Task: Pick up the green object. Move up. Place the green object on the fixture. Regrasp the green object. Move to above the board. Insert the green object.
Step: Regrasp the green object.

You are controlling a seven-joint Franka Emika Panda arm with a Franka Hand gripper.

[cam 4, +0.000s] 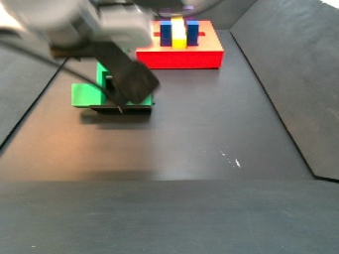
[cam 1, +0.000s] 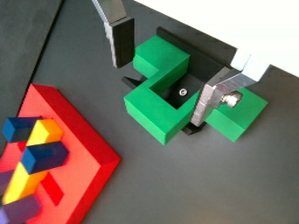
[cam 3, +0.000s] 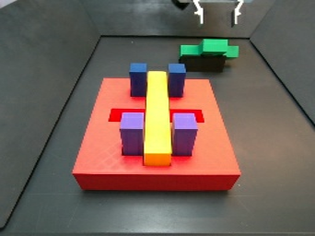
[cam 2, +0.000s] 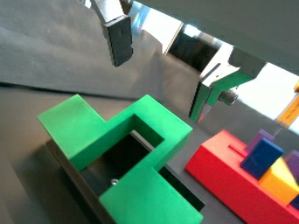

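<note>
No readable txt, labels or nos. on any obj in view

Pincer [cam 3: 216, 11] cut by top edge in side view — blurred arm hides part of green object [cam 4: 90, 95].

The floor [cam 3: 271, 157] is a matte dark grey sheet, plain and smooth, with a faint pale scuff [cam 4: 235, 158] in a side view. Low dark walls [cam 3: 50, 101] slope up along its edges, meeting it in sharp seams. Beyond the wall tops, bright white surroundings [cam 1: 251, 22] show. The gripper [cam 3: 216, 11] hangs at the far end.
</note>
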